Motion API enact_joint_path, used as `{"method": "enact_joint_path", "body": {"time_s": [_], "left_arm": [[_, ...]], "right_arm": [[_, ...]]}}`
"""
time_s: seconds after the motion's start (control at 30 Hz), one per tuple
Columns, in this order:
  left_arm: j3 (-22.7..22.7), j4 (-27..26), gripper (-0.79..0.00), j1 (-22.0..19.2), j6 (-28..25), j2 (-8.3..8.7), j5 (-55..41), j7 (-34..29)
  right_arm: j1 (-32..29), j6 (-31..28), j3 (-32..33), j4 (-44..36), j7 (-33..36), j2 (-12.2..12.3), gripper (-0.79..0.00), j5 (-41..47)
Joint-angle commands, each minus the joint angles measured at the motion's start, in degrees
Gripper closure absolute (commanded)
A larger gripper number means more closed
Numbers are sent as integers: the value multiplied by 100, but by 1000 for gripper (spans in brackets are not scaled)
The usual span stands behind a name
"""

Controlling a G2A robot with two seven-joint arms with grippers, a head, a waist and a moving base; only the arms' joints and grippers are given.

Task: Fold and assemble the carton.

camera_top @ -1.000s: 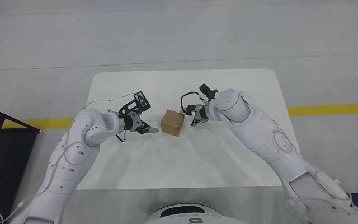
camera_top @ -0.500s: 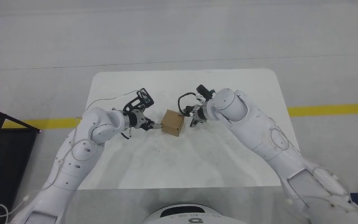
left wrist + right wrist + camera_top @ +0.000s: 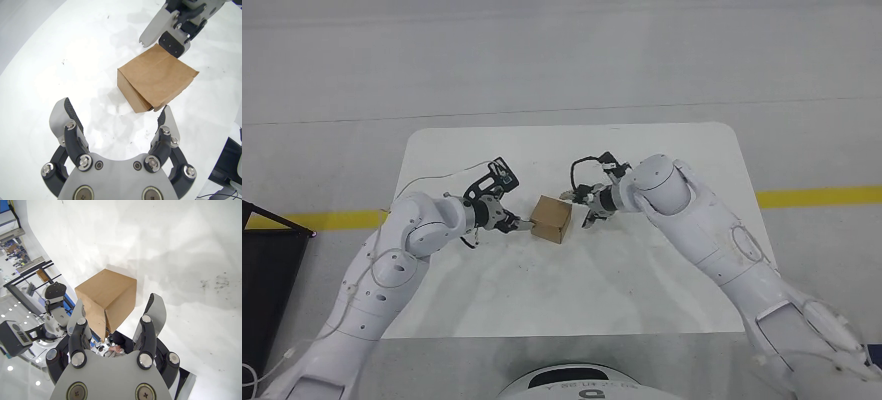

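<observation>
A small brown carton (image 3: 551, 218) stands folded into a box at the middle of the white table (image 3: 662, 280). My left gripper (image 3: 514, 223) is open just left of it. In the left wrist view one fingertip (image 3: 164, 113) touches the low corner of the carton (image 3: 155, 83), where an end flap gapes slightly. My right gripper (image 3: 578, 203) is open at the carton's right end. In the right wrist view the carton (image 3: 109, 291) sits between the fingers, one finger (image 3: 79, 308) against its side. From the left wrist view, a pad (image 3: 172, 46) of the right gripper rests on the carton's far top edge.
The table's front and far parts are bare white surface (image 3: 572, 150). A black frame (image 3: 262, 260) stands off the table's left edge. A yellow floor line (image 3: 822, 195) runs past on the right.
My left gripper moved right from its spot a second ago, up to the carton's left end. The right gripper shifted slightly closer over the carton's right end. The carton stayed put.
</observation>
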Motion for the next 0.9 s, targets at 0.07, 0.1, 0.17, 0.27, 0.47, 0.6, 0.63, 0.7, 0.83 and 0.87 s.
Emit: {"method": "enact_joint_path", "body": {"time_s": [0.07,0.1,0.17,0.27,0.47,0.6,0.63,0.7,0.83,0.87], "left_arm": [[17,-10,-785,8,-17,6,-1,8],[26,-9,-785,6,-16,6,1,13],[46,-8,-785,2,-16,4,-3,26],[76,14,-785,-18,-7,3,27,37],[130,29,-785,-50,29,-1,121,92],[156,28,-785,-66,20,-4,70,111],[159,27,-785,-68,3,-2,69,104],[153,34,-785,-68,-10,2,65,100],[165,68,-785,-72,0,5,77,106],[178,77,-785,-80,2,4,91,109]], "right_arm": [[85,44,-10,272,202,-22,-462,219],[118,87,-33,328,232,-33,-437,254],[182,137,-89,410,251,-59,-394,300],[270,225,-183,536,283,-100,-388,365],[400,225,-299,726,279,-161,-413,462],[388,78,-218,774,157,-166,-523,582],[355,-21,-157,759,98,-159,-529,637],[259,-234,-59,672,-10,-132,-542,653],[30,-516,139,383,-160,-53,-536,603],[-16,-518,165,321,-163,-34,-536,572]]}}
